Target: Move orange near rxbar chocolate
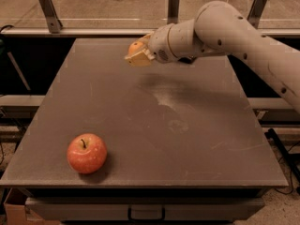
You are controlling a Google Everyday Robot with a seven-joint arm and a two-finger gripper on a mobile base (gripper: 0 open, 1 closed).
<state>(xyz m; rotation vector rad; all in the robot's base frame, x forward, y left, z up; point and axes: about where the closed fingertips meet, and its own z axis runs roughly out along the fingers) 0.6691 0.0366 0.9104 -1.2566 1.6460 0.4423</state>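
Note:
My gripper (138,54) hovers over the far middle of the grey table (140,125), at the end of the white arm (220,27) that reaches in from the right. It is shut on the small orange (135,46), which shows between the tan fingers (139,59) and is held above the tabletop. A small dark piece, the rxbar chocolate (189,60), peeks out under the arm's wrist at the far edge, just right of the gripper. Most of it is hidden by the arm.
A red apple (86,153) with a stem sits near the table's front left corner. A metal rail with upright posts (48,9) runs behind the table. A drawer handle (146,214) shows below the front edge.

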